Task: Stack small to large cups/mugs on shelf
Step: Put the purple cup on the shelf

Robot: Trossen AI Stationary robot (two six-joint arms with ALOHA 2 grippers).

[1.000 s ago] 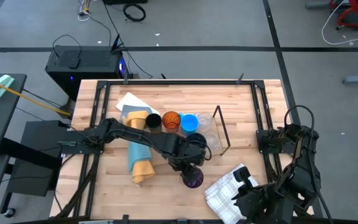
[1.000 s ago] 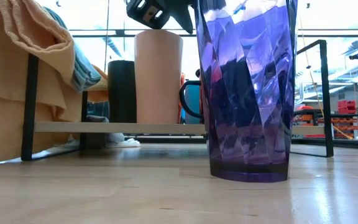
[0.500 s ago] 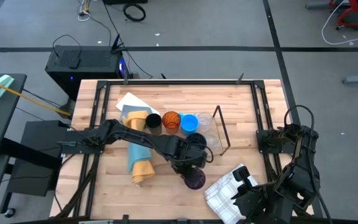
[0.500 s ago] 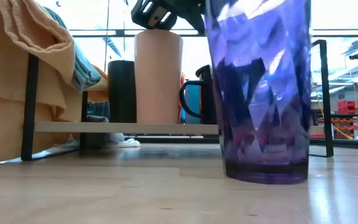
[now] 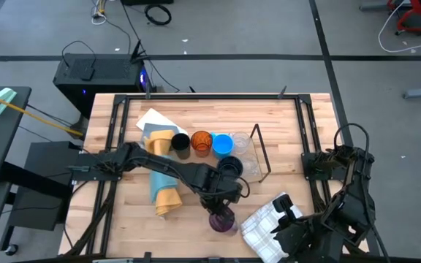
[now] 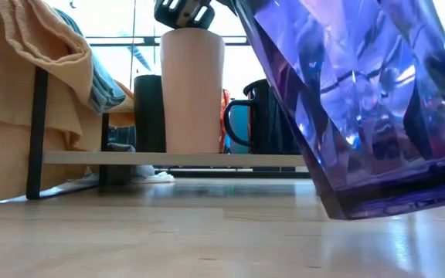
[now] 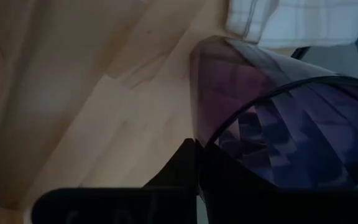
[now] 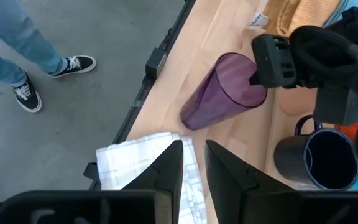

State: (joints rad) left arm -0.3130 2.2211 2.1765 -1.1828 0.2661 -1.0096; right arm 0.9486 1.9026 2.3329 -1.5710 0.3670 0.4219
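**Purple tumbler tilted in the left grip**

Purple translucent faceted tumbler (image 5: 222, 218) leans at the bench's near edge, the left gripper (image 5: 221, 207) with jaws pinching its rim. One black cup (image 5: 180, 144), one amber (image 5: 201, 141), one blue (image 5: 222, 143), one dark handled mug (image 5: 230, 167) sit by the black rod shelf (image 5: 264, 153). Right gripper (image 8: 192, 167), jaws slightly apart, waits over one white checked cloth (image 5: 263, 218). Pale wooden bench (image 5: 283, 124); grey floor; a person's sneakers (image 8: 27, 96).

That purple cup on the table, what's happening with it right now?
The left arm's gripper has its fingers shut on the rim of the purple faceted translucent tumbler, which is tilted over above the wooden table, near the white checked cloth. The low black metal-rod shelf already holds the black cup, the tall peach cup and the dark handled mug, among others. The right arm's gripper waits at the table's front right corner.
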